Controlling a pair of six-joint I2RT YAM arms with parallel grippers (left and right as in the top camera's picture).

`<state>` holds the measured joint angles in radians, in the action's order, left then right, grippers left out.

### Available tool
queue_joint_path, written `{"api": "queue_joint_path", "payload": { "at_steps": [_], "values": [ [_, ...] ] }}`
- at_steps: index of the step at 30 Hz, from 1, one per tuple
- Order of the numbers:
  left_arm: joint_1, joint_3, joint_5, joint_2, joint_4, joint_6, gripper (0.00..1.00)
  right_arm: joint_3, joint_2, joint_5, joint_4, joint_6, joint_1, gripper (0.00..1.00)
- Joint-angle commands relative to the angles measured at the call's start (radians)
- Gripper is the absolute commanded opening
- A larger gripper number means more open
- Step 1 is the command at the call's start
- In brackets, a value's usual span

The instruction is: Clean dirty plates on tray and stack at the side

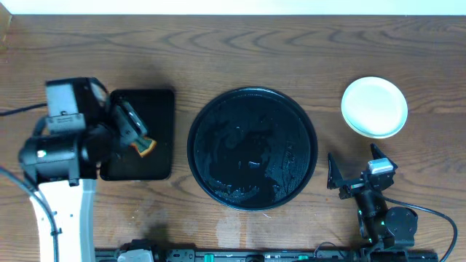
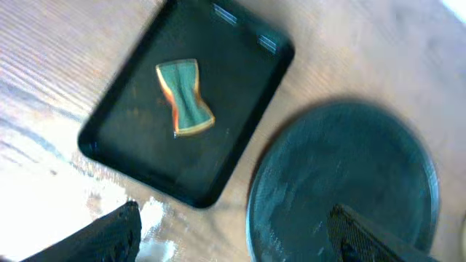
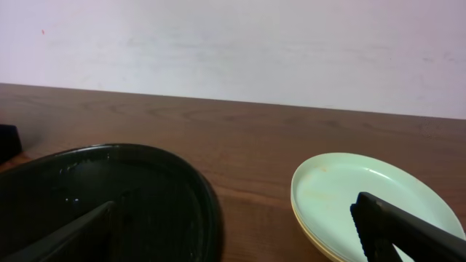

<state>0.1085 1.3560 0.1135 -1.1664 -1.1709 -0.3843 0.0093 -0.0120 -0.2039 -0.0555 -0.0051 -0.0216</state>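
Observation:
The round glossy black tray sits mid-table with wet streaks on it and no plate. The plates stand stacked at the far right; the right wrist view shows a mint-green plate on top with a pale yellow rim under it. My right gripper is open near the front right, between tray and stack, holding nothing. My left gripper hangs open and empty above the small rectangular tray. In the left wrist view, the left gripper has one finger over the round tray.
A rectangular black tray lies left of the round one. A green and orange sponge lies in it. Wet smears mark the wood in front of it. A wall runs behind the table.

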Motion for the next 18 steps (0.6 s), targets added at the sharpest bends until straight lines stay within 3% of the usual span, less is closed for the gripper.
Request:
{"api": "queue_joint_path", "payload": {
  "at_steps": [1,5,12,18],
  "values": [
    [-0.069,-0.121,-0.010,0.016,0.051,0.147,0.82,-0.004,0.007,0.013,-0.003,-0.011,0.009,0.99],
    [-0.114,-0.310,-0.009,0.076,0.257,0.220,0.82,-0.004,0.007,0.013,-0.003,-0.011,0.009,0.99],
    [-0.126,-0.720,0.044,0.222,0.719,0.216,0.82,-0.004,0.007,0.013,-0.003,-0.011,0.009,0.99],
    [-0.126,-0.950,0.060,0.322,0.980,0.206,0.82,-0.004,0.006,0.013,-0.003,-0.011,0.009,0.99]
  ]
}}
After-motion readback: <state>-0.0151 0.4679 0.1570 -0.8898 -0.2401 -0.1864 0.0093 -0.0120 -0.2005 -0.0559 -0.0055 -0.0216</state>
